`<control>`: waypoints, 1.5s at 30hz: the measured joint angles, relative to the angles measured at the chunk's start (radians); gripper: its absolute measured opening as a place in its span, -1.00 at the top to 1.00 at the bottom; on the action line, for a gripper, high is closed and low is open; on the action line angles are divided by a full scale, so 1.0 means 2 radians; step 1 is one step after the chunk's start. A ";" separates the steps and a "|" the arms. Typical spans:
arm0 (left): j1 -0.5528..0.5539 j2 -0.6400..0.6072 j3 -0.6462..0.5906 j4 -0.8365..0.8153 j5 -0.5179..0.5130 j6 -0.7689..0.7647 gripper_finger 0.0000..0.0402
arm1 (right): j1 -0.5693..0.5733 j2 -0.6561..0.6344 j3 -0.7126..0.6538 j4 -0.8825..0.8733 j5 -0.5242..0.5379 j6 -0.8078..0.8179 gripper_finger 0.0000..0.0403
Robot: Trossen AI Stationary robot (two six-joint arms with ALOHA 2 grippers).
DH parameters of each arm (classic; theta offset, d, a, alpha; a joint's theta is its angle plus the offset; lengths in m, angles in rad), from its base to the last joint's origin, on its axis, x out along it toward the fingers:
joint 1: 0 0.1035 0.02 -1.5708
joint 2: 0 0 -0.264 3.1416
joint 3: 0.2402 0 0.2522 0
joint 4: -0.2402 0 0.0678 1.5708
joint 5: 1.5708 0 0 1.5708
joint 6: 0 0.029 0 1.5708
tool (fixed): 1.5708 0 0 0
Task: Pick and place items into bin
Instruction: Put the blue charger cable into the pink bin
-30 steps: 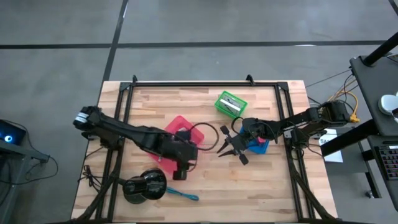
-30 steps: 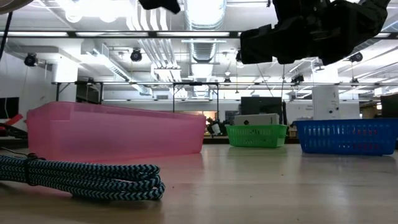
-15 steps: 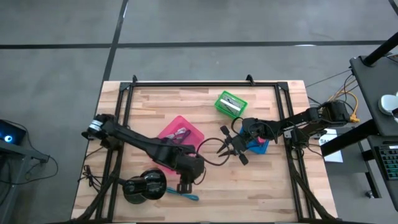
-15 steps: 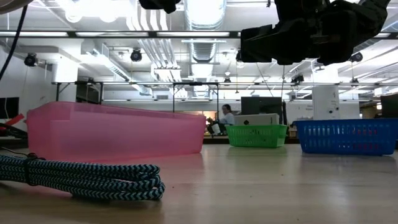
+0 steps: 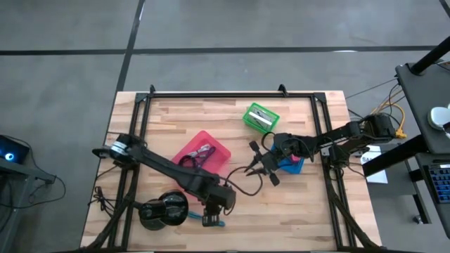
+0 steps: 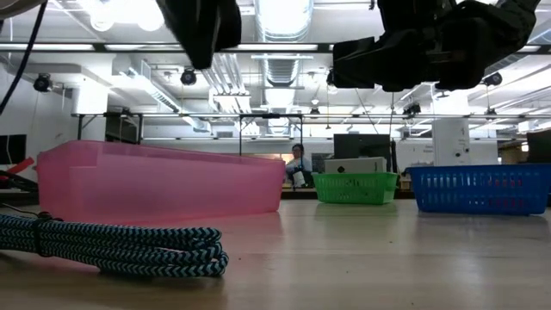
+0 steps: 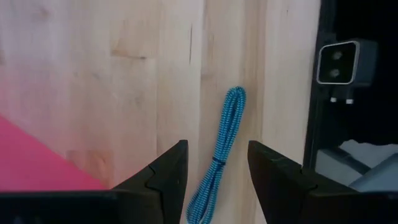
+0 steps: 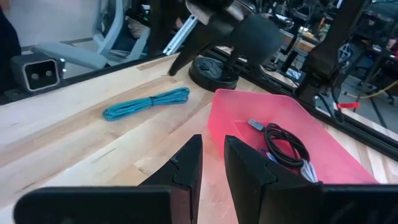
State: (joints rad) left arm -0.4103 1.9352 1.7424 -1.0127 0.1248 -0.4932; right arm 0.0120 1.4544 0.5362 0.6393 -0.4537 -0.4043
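- Near the lower middle of the high view lies a teal braided cord [image 5: 213, 222], folded into a slim bundle, directly under the left gripper [image 5: 210, 220], whose fingers stand parted and empty.
- One pink bin [image 5: 204, 150] holds a coiled black cord [image 8: 284, 140], seen clearly in the high view and the right wrist view.
- Right gripper [image 5: 258, 169], centre-right, is nearly closed, grasping nothing.
- Two baskets: green basket [image 5: 261, 117], blue basket [image 6: 479, 189].
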 joint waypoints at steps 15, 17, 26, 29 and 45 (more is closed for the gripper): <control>-0.004 0.056 -0.002 0.004 0.030 0.001 0.25 | -0.002 0.000 0.000 -0.005 0.007 0.000 0.72; -0.005 0.062 -0.005 0.003 0.039 0.002 0.25 | -0.002 0.000 0.000 -0.005 0.007 0.000 0.72; -0.011 0.065 -0.033 0.004 0.056 0.002 0.25 | -0.002 0.000 0.000 -0.017 0.007 0.000 0.72; -0.012 0.065 -0.033 0.006 0.056 0.002 0.25 | -0.002 0.000 0.000 -0.017 0.007 0.000 0.72; -0.052 0.065 -0.033 0.024 0.007 0.028 0.25 | -0.002 0.001 -0.001 -0.020 0.010 0.047 0.72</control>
State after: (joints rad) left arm -0.5150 2.0655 1.6772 -0.9640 0.1386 -0.4380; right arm 0.0082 1.4555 0.5347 0.5995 -0.4343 -0.3102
